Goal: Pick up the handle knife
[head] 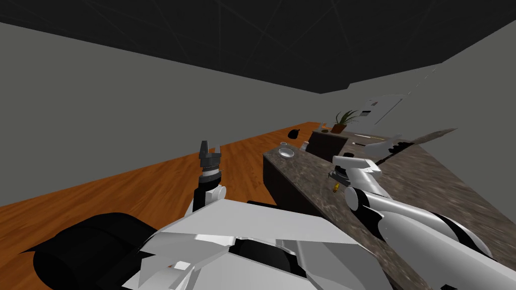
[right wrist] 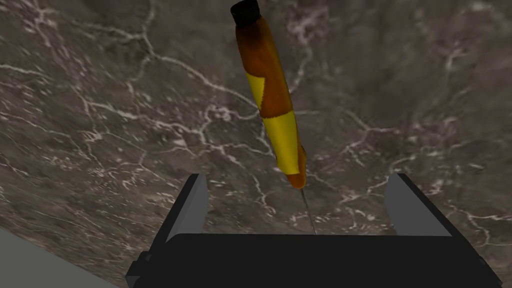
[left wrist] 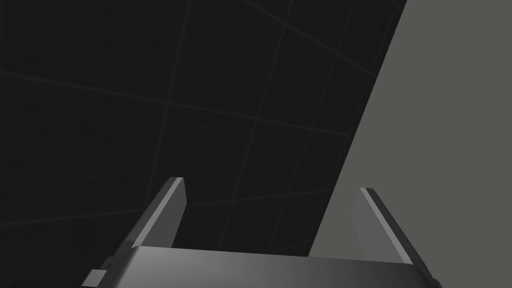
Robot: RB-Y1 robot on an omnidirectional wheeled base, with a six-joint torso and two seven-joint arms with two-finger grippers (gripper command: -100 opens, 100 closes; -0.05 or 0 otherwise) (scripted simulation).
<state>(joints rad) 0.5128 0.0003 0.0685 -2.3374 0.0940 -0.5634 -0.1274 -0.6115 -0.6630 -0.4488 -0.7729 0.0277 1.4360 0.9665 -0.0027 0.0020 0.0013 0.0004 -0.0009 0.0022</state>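
The knife point(right wrist: 272, 100) lies flat on a dark marbled counter point(right wrist: 100, 125). Its handle is orange-brown and yellow with a black end cap, and a thin blade runs back under my right gripper's body. My right gripper point(right wrist: 297, 200) hovers over it, open, the handle's blade end lying in the gap just beyond the fingertips and touching neither. In the head view the right gripper point(head: 336, 177) points down at the counter's near edge, with a small yellow bit of the knife point(head: 334, 188) under it. My left gripper point(head: 210, 147) is raised over the floor, open and empty.
The counter point(head: 403, 181) runs away to the right. A small round bowl point(head: 286, 151) sits at its far left corner, a potted plant point(head: 342, 121) and small items further back. Wooden floor point(head: 151, 181) lies to the left, with a dark object point(head: 294, 133) on it.
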